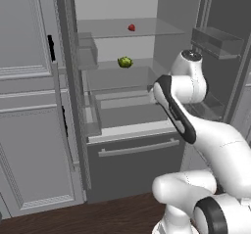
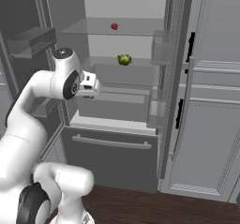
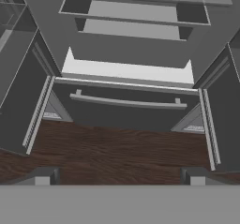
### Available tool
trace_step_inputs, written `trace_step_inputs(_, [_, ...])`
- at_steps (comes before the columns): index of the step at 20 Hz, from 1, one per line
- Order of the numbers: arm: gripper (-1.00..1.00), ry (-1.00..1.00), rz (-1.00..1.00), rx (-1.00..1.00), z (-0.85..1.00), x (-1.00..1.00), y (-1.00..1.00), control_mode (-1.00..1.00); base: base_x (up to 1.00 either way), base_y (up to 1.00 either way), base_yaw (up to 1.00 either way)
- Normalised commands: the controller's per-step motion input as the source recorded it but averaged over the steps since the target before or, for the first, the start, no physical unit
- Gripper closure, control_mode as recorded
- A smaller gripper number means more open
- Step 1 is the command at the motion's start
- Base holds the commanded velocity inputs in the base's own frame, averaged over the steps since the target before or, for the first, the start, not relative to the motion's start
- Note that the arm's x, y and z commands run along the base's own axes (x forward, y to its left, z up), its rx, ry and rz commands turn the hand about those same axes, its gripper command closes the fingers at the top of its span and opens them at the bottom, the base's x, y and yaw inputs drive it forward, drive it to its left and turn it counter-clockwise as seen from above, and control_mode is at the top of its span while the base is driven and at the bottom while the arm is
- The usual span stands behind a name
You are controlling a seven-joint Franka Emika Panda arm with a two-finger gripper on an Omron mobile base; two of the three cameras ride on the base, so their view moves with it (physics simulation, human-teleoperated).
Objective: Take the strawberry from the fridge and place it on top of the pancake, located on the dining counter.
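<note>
red strawberry tiny on fridge glass shelf; fingers spread, empty; could nudge it away or grab green fruit.

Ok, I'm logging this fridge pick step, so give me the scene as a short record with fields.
fridge: both doors open
strawberry: on the upper glass shelf, untouched
green fruit: on the shelf below the strawberry
bottom drawer: closed, silver handle across it
gripper: open, empty, below and left of the green fruit's shelf, apart from both fruits
floor: dark wood
</note>
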Motion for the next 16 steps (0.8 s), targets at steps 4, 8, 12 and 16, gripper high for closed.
trace_step_inputs(4, [-1.00,0.00,-0.01,0.01,0.00,-0.83,-0.02,-1.00,0.00,0.00,0.00])
trace_step_inputs(8, [-1.00,0.00,-0.03,-0.06,0.00,-0.78,0.00,-1.00,0.00,0.00,0.00])
trace_step_inputs(12, [-1.00,0.00,-0.07,-0.01,-0.12,-0.54,-0.09,-1.00,0.00,0.00,0.00])
trace_step_inputs(16, [-1.00,0.00,-0.02,0.00,-0.24,-0.11,-0.11,-1.00,0.00,0.00,0.00])
